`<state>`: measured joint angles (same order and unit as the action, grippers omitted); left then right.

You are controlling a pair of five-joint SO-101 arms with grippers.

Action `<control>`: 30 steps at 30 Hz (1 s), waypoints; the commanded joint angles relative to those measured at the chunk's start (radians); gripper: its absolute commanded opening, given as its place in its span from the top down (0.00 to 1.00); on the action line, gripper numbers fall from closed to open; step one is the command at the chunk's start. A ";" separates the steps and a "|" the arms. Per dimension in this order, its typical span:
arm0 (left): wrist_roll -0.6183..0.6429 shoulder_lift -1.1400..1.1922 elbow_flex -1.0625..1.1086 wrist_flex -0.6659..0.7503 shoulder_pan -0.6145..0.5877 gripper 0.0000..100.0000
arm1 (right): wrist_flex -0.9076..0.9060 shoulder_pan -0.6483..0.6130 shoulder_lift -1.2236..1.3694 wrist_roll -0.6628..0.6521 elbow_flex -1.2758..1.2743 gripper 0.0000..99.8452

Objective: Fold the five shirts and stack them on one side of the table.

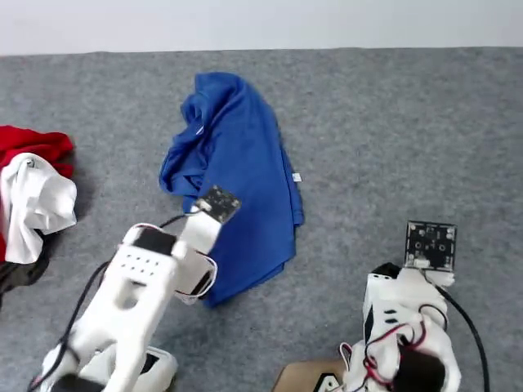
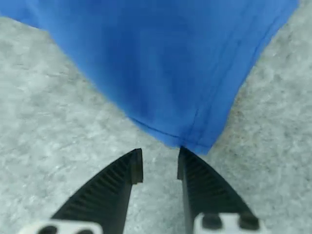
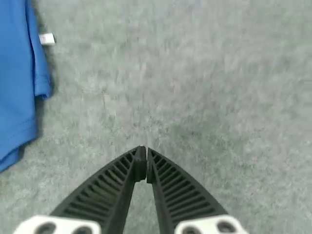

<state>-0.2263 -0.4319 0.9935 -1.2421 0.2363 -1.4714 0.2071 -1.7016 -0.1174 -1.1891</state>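
Lower right of the high view: right gripper (image 3: 143, 163) clenched on nothing, tips over bare grey table (image 1: 392, 122), apart from any cloth. We judge it is held back there to leave the working area open.

Lower left of the high view: the left arm leans in over the near end of the blue shirt (image 1: 237, 180). In its wrist view the left gripper (image 2: 160, 165) is released and empty. Its jaws are parted, with the tips just beside the shirt's near hem corner. We read this as lining up to pinch that corner; the grasp is not yet made.

Centre to upper centre: the blue shirt lies on the table as a long, rumpled strip, loosely doubled, with a small white tag (image 1: 297, 177) at its right edge. We judge it is not yet a finished fold.

Left edge: a heap of a white shirt (image 1: 37, 200) over a red shirt (image 1: 37, 147), with something dark (image 1: 20, 273) below it. All look unfolded, presumably waiting their turn. We cannot make out a fifth shirt.
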 commanded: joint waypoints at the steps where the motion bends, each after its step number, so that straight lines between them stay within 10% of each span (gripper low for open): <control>1: -0.005 0.103 -0.027 0.020 0.041 0.87 | 0.013 0.016 0.085 -0.006 0.046 0.99; 23: 0.126 0.157 -0.355 -0.009 0.041 0.83 | 0.188 0.001 0.234 -0.003 0.049 0.99; 30: 0.132 0.157 -0.423 -0.153 0.038 0.83 | 0.191 -0.226 0.429 0.121 0.190 0.99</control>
<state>-0.1005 -0.2677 0.6145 -1.3418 0.2793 -1.2919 0.0783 -1.3502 -0.0591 -1.1047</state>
